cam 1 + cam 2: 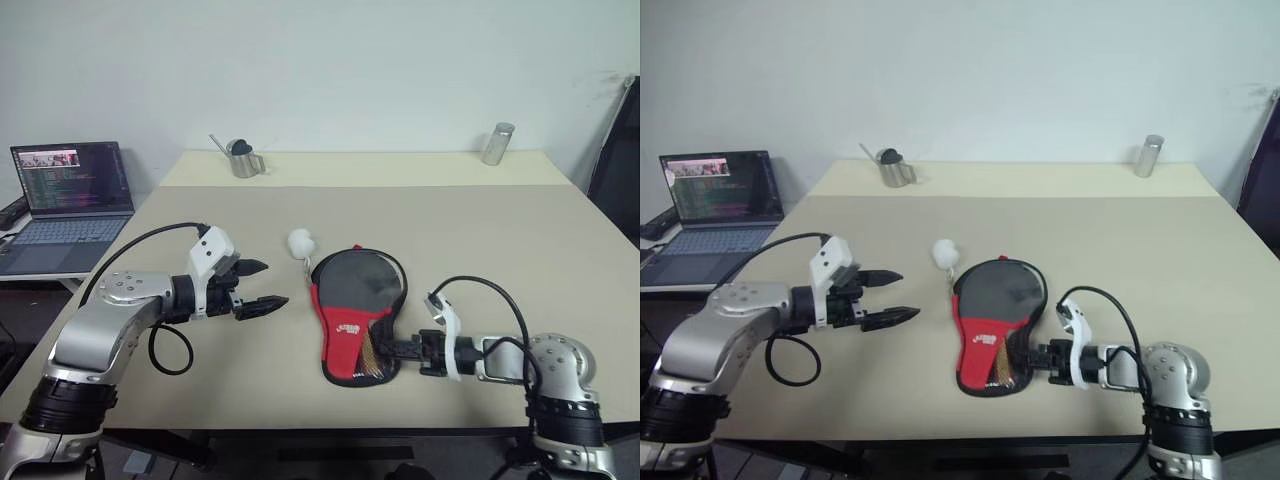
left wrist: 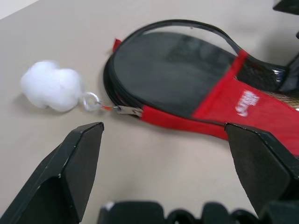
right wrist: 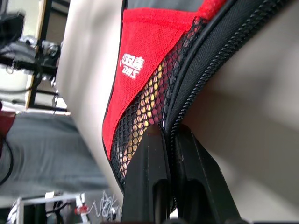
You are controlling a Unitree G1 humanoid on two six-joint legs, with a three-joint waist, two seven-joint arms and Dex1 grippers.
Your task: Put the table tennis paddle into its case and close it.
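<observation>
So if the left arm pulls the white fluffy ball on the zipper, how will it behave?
The white pompom looks soft and light, so it would likely squash. It hangs from the zipper pull by a ring, so it may swing. The fabric case would probably drag along.

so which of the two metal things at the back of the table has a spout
The one at the back left, the small metal watering can: a thin spout and a handle stick out. The metal cylinder at the back right is plain, with neither.

You have bare surface (image 1: 520, 260) between the left gripper (image 1: 262, 286) and the case (image 1: 352, 312), with only the white pompom (image 1: 300, 241) near that path.
</observation>
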